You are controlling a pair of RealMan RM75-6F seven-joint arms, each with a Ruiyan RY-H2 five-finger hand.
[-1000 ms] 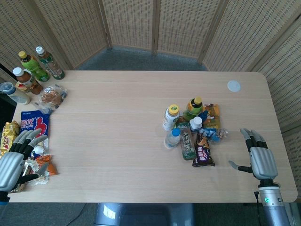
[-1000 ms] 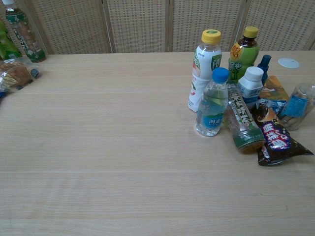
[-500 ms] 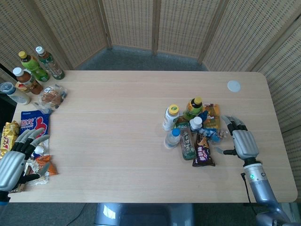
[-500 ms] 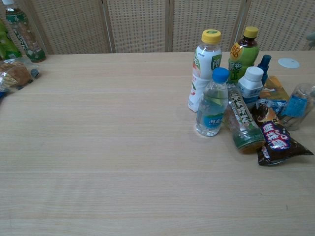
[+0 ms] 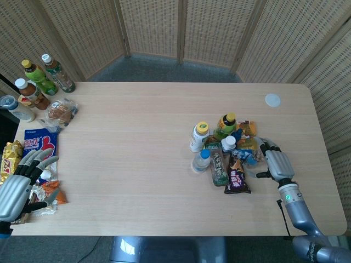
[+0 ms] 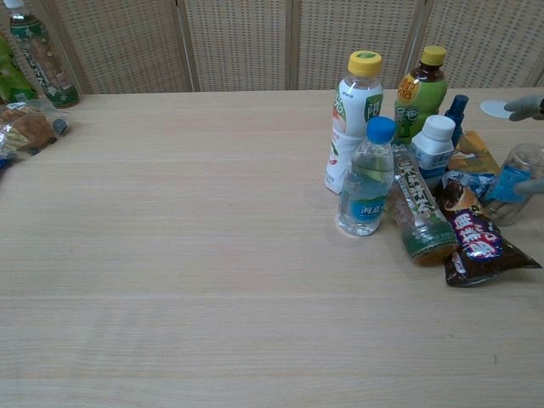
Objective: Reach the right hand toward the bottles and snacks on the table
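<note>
A cluster of bottles and snacks sits right of the table's middle. It holds a white bottle with a yellow cap (image 5: 199,136) (image 6: 355,119), a green tea bottle (image 5: 226,125) (image 6: 420,91), a small blue-capped water bottle (image 5: 201,160) (image 6: 367,183), a lying green bottle (image 5: 219,167) (image 6: 416,212), a dark snack bag (image 5: 237,177) (image 6: 478,242) and a toppled clear bottle (image 5: 255,156) (image 6: 515,184). My right hand (image 5: 277,163) is open at the cluster's right edge, fingers spread beside the clear bottle; only its fingertips (image 6: 525,105) show in the chest view. My left hand (image 5: 16,185) lies open at the table's left edge.
Several bottles (image 5: 34,82) and snack packs (image 5: 40,146) lie along the left side. A white lid (image 5: 272,99) (image 6: 497,108) rests near the far right corner. Woven screens stand behind the table (image 5: 137,126).
My right hand has moved up and left from the table's right edge to the cluster's right side. The left hand has barely shifted.
</note>
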